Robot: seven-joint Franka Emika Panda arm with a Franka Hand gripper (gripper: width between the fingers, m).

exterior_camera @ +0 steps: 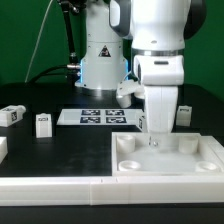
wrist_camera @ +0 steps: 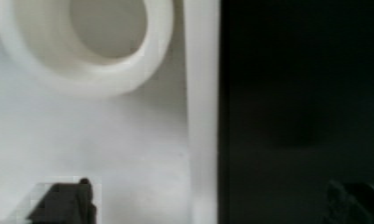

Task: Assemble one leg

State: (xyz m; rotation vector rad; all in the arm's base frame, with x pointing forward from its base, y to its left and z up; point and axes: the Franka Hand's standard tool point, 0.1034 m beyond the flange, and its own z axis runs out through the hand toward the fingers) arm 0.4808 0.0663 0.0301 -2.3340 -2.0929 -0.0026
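Several small white legs with marker tags lie on the black table: one leg [exterior_camera: 12, 116] and another [exterior_camera: 43, 123] at the exterior view's left, one [exterior_camera: 131, 90] at the back, one [exterior_camera: 186, 112] beside the arm. My gripper [exterior_camera: 153, 138] is low over the large white tray-like piece [exterior_camera: 200, 160], near its back edge. In the wrist view the gripper [wrist_camera: 210, 205] is open and empty. One fingertip [wrist_camera: 63, 200] is over the white piece and the other, faint, is over the black table. A round corner socket [wrist_camera: 86, 40] shows ahead. No leg shows in the wrist view.
The marker board [exterior_camera: 97, 117] lies flat behind the tray-like piece. A white rail [exterior_camera: 60, 187] runs along the table's front edge. A white part [exterior_camera: 2, 148] is cut off at the exterior view's left edge. The robot base [exterior_camera: 100, 60] stands at the back.
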